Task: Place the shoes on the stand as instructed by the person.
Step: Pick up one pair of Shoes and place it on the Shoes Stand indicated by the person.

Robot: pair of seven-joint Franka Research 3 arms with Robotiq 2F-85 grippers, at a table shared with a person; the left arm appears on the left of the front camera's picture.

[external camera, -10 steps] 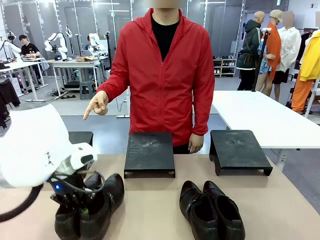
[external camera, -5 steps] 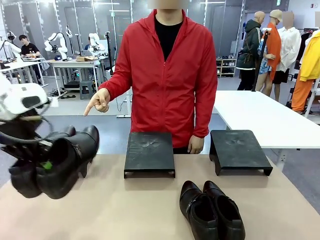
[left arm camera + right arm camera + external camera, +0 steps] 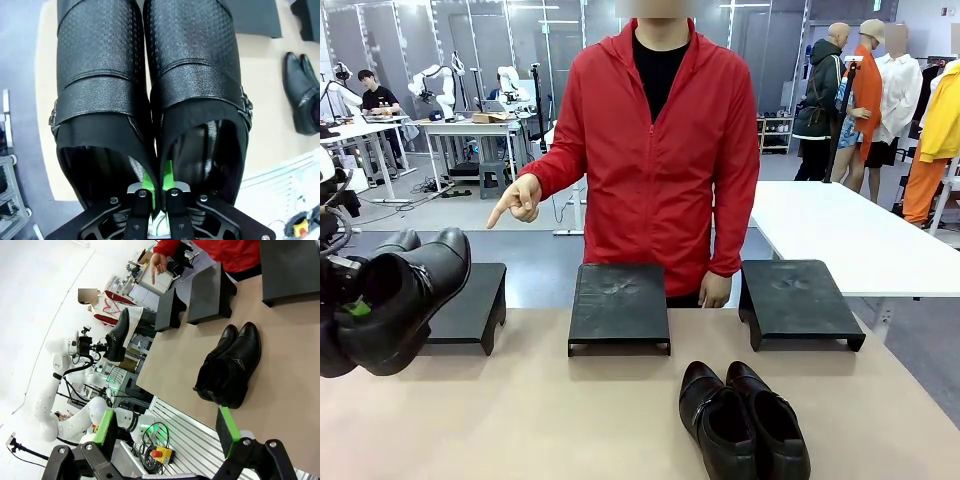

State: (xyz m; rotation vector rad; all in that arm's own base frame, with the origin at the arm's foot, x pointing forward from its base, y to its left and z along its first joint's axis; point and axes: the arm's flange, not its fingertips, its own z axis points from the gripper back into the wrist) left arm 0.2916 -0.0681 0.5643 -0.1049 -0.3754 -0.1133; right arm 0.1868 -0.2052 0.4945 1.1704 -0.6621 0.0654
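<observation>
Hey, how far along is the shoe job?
Done: no shoes sit on the three stands yet. In hand: the left hand is shut on one pair of shoes, held in the air by the left stand, the side the person points toward. Left: set it down, then place the second pair; the right hand is open.

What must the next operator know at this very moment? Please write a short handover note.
Left gripper: shut on the inner walls of one pair of shoes, held in the air near the left stand.
Right gripper: open, holding nothing.
Second pair: on the table, near side, toward the robot's right.
Person's hand: points toward the robot's left.
Done: one pair lifted.
Left: set it down, probably on the left stand, then place the second pair. The middle stand and right stand are bare.
</observation>
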